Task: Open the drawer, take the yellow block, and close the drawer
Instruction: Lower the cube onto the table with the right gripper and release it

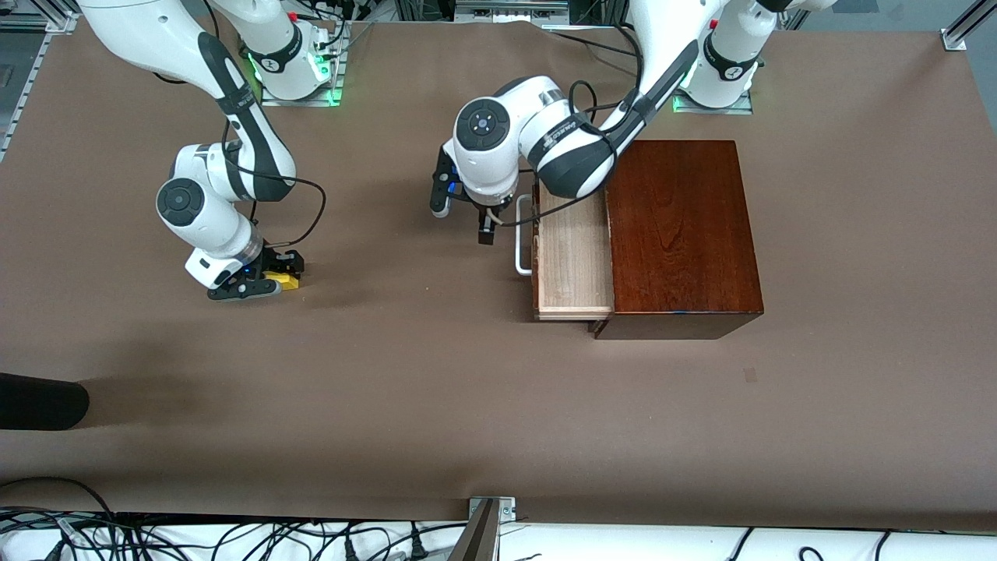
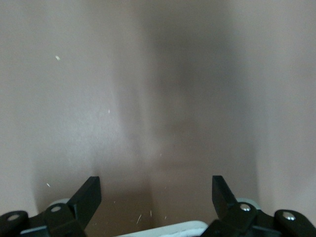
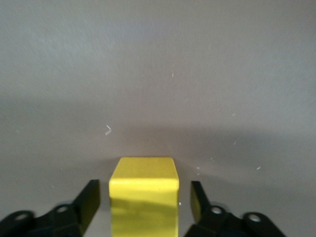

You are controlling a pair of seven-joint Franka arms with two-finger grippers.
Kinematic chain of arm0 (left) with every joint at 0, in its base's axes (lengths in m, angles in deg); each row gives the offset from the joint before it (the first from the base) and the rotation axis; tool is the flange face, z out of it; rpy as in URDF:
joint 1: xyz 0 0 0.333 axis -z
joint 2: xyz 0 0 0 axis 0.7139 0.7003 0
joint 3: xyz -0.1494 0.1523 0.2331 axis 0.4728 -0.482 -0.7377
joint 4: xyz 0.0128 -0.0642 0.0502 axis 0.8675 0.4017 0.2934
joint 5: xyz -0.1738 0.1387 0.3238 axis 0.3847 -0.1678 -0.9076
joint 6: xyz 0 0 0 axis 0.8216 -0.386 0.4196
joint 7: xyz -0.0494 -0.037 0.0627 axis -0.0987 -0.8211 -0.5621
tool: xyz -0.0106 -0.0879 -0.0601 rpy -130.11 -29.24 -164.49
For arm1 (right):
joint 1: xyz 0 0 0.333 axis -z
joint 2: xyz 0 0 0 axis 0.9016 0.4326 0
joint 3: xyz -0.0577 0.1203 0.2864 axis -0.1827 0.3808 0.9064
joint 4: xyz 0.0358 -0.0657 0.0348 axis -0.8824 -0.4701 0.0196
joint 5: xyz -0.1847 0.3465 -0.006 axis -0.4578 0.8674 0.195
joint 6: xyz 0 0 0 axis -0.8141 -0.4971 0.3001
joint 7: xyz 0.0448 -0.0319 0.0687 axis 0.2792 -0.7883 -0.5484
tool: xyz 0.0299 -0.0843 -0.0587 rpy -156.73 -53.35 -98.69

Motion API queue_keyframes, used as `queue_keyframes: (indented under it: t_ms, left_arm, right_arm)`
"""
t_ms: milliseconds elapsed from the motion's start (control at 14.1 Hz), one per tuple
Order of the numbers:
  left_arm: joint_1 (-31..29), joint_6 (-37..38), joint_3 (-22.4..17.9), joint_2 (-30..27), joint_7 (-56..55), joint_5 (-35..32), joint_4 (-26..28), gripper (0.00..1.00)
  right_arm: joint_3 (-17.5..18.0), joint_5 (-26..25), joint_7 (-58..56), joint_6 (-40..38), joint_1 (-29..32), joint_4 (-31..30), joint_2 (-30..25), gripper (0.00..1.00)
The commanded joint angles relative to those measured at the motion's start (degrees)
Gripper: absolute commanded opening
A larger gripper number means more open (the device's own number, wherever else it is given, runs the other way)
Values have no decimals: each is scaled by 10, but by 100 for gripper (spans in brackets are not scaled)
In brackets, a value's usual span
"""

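Observation:
The yellow block [image 1: 287,280] [image 3: 143,197] rests on the brown table toward the right arm's end. My right gripper [image 1: 269,284] [image 3: 145,195] is low around it and open, with a gap between each finger and the block. The drawer [image 1: 572,257] of the dark reddish-brown wooden box [image 1: 681,234] stands pulled out, showing a pale wood interior with nothing visible in it. Its white loop handle [image 1: 522,234] [image 2: 168,231] faces the right arm's end. My left gripper [image 1: 463,214] [image 2: 155,190] hangs open just off the handle, holding nothing.
A dark rounded object [image 1: 39,401] juts in at the table's edge on the right arm's end, nearer the front camera. Cables [image 1: 234,538] and a metal bracket [image 1: 489,514] run along the table's near edge. Bare brown mat [image 1: 405,374] lies between block and drawer.

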Motion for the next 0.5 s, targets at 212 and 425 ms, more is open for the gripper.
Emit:
queue_keyframes:
  t_ms: [212,425]
  left_arm:
    - [-46,88,-8,-10,45,-25,7,100]
    - [-65,131,-15,-17,47,-25,6,100]
  right_arm:
    - [14,-14,-7,-161,12,60,-113,100]
    - [13,-10,-30,-316,12,156,-146,100]
